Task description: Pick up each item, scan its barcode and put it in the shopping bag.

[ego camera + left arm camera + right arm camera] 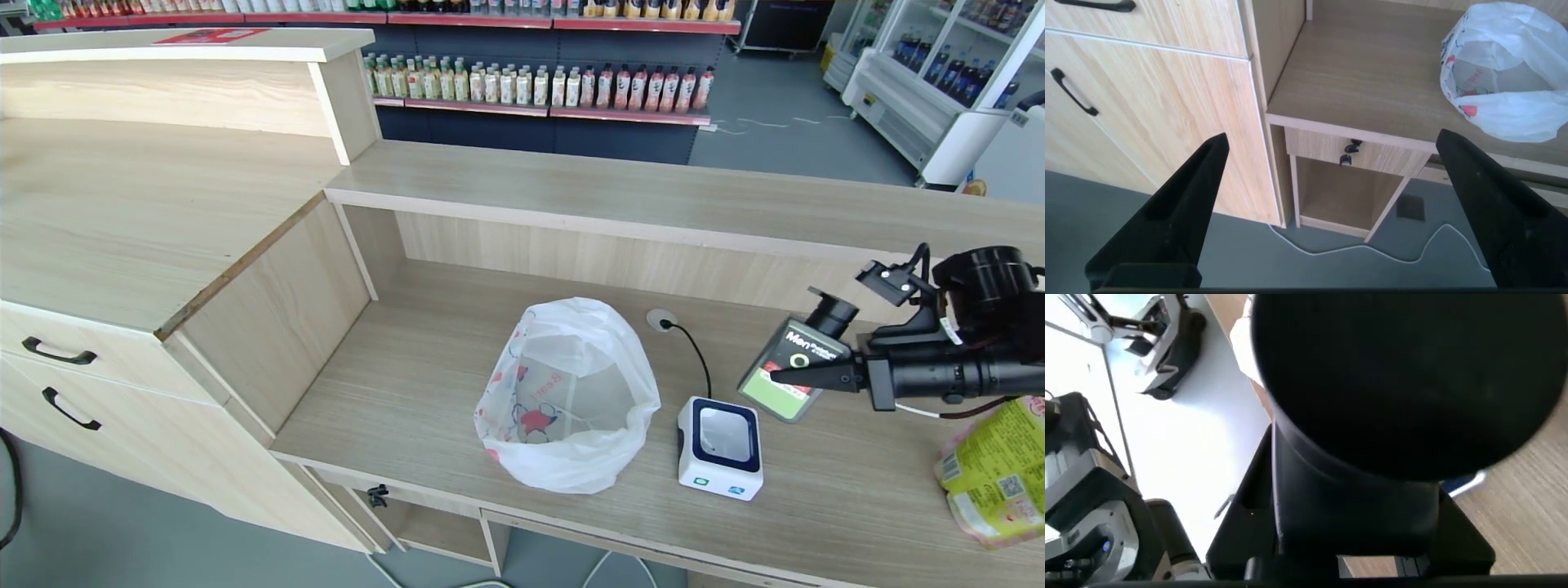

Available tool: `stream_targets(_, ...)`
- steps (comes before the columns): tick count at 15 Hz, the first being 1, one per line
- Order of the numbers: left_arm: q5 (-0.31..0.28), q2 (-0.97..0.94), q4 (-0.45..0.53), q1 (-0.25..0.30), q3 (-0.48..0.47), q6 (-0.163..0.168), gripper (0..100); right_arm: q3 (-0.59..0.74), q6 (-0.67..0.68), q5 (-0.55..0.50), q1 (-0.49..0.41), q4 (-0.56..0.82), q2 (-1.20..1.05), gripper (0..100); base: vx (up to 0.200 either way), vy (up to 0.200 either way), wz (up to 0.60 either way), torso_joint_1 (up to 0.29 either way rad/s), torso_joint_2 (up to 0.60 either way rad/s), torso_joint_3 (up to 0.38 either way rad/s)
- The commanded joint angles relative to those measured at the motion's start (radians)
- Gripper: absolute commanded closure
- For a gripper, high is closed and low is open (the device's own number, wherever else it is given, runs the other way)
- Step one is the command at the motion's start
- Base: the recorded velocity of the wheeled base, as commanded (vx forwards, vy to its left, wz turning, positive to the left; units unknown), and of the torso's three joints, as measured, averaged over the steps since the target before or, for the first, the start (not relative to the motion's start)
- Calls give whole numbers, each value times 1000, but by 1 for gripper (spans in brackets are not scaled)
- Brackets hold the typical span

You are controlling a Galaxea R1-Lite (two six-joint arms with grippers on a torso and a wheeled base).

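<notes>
My right gripper (796,377) is shut on a bottle (785,369) with a black cap and a grey and green label. It holds the bottle tilted in the air, just right of and above the white barcode scanner (720,445). In the right wrist view the bottle's black cap (1404,384) looms close. The white plastic shopping bag (567,392) stands open on the counter, left of the scanner. My left gripper (1331,139) hangs open and holds nothing, low in front of the counter's left end, with the bag (1507,69) farther off.
A yellow-green package (996,469) lies at the counter's right edge. The scanner's black cable (694,351) runs back to a grommet. A raised shelf (653,192) borders the back, and a cabinet with drawers (98,359) stands to the left.
</notes>
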Motion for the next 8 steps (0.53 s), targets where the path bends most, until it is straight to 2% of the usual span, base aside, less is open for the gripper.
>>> stream_targets(1, 1, 0, 0, 0, 0, 0, 0, 123, -25, -154, -26, 44, -383, 100, 0, 0, 0, 0, 0, 0)
stream_targets(3, 0, 2, 0, 0, 0, 0, 0, 195, -52, -271, -26, 44, -498, 100, 0, 0, 0, 0, 0, 0)
stream_targets(5, 0, 0, 0, 0, 0, 0, 0, 284, -49, -493, 0, 26, -605, 100, 0, 0, 0, 0, 0, 0)
stream_targets(7, 1, 0, 0, 0, 0, 0, 0, 298, 57, -679, 75, -42, -630, 100, 0, 0, 0, 0, 0, 0)
stream_targets(8, 1, 0, 0, 0, 0, 0, 0, 321, 121, -816, 133, -123, -633, 100, 0, 0, 0, 0, 0, 0)
